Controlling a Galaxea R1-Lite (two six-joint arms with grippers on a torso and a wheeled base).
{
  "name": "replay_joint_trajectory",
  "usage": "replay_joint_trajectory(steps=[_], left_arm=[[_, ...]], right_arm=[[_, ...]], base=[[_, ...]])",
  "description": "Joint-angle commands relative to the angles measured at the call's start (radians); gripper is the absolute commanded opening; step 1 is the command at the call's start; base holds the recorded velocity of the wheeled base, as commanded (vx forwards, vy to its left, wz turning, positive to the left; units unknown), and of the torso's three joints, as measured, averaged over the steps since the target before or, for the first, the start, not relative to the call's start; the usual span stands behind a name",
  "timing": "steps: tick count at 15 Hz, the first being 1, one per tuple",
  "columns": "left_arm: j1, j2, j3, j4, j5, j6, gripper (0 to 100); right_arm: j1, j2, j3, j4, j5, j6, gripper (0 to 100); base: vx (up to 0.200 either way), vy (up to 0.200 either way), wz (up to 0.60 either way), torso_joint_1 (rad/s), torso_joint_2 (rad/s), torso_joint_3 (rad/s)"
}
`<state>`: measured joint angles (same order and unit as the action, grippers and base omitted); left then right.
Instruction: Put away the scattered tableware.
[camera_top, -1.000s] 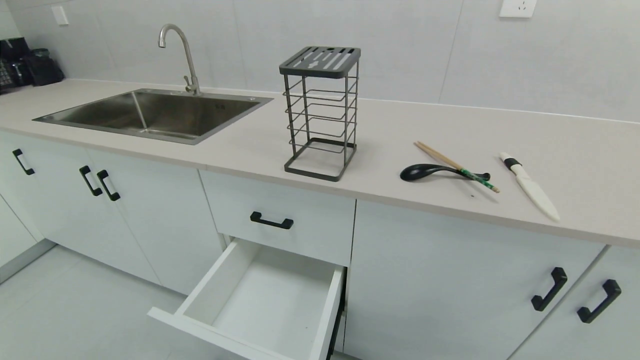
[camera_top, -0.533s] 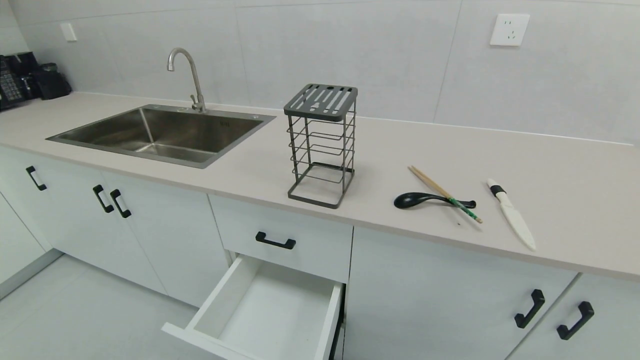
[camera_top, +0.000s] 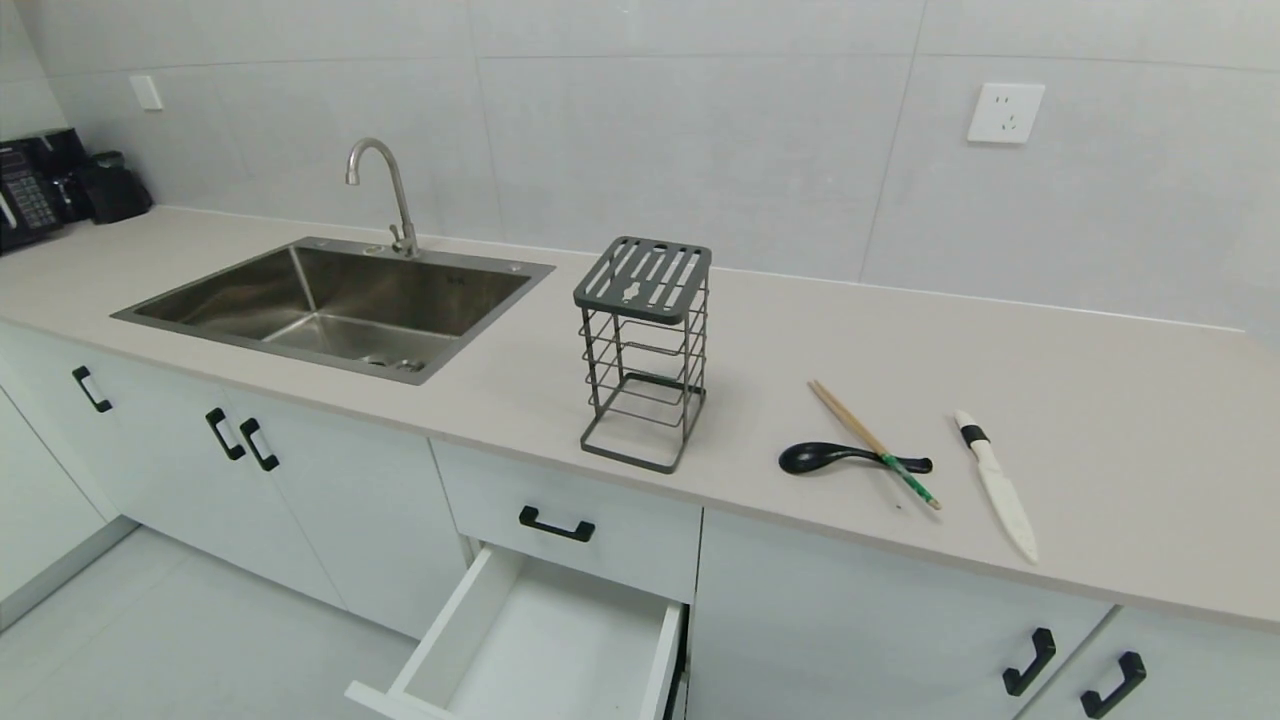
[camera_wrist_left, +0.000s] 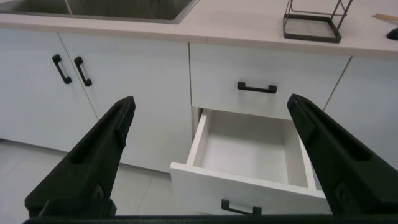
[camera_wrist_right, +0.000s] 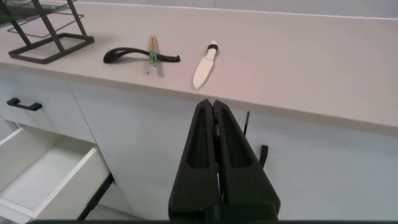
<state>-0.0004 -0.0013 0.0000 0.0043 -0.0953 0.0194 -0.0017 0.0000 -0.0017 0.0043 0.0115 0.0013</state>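
Note:
A black spoon (camera_top: 840, 457), a pair of wooden chopsticks (camera_top: 870, 440) lying across its handle, and a white knife (camera_top: 995, 483) rest on the counter at the right. Left of them stands a dark wire rack (camera_top: 643, 352) with a slotted top. The right wrist view looks at the spoon (camera_wrist_right: 127, 54), chopsticks (camera_wrist_right: 152, 51) and knife (camera_wrist_right: 205, 65) from above counter height, with my right gripper (camera_wrist_right: 212, 106) shut and empty in front of the cabinet. My left gripper (camera_wrist_left: 211, 101) is open, low and facing the open white drawer (camera_wrist_left: 249, 149).
A steel sink (camera_top: 330, 305) with a tap (camera_top: 385, 185) is set in the counter (camera_top: 800, 330) at the left. The pulled-out drawer (camera_top: 540, 650) sits below the rack, under a shut drawer with a black handle (camera_top: 556, 524). Dark appliances (camera_top: 60, 185) stand at the far left.
The whole head picture has shifted downward, so the camera has moved. The spoon, chopsticks, knife and rack keep their places on the counter.

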Motion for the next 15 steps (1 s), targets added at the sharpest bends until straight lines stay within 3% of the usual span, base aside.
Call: replay_joint_trajectory(steps=[1, 4, 9, 10, 15], left_arm=[[0.0, 0.001, 0.0, 0.0, 0.0, -0.001, 100], [0.0, 0.001, 0.0, 0.0, 0.0, -0.001, 100], [0.0, 0.001, 0.0, 0.0, 0.0, -0.001, 100], [-0.001, 0.001, 0.0, 0.0, 0.0, -0.001, 100], [-0.001, 0.001, 0.0, 0.0, 0.0, -0.001, 100]], right_arm=[[0.0, 0.0, 0.0, 0.0, 0.002, 0.002, 0], [0.0, 0.0, 0.0, 0.002, 0.002, 0.002, 0], [0.0, 0.0, 0.0, 0.0, 0.002, -0.001, 0], [0.0, 0.0, 0.0, 0.0, 0.002, 0.002, 100], [0.0, 0.0, -0.001, 0.0, 0.002, 0.003, 100]], base=[[0.0, 0.0, 0.0, 0.276, -0.55, -0.256], [0.0, 0.0, 0.0, 0.256, -0.48, -0.238], [0.0, 0.0, 0.0, 0.037, -0.07, -0.034], [0.0, 0.0, 0.0, 0.0, 0.0, 0.0], [0.0, 0.0, 0.0, 0.0, 0.0, 0.0]])
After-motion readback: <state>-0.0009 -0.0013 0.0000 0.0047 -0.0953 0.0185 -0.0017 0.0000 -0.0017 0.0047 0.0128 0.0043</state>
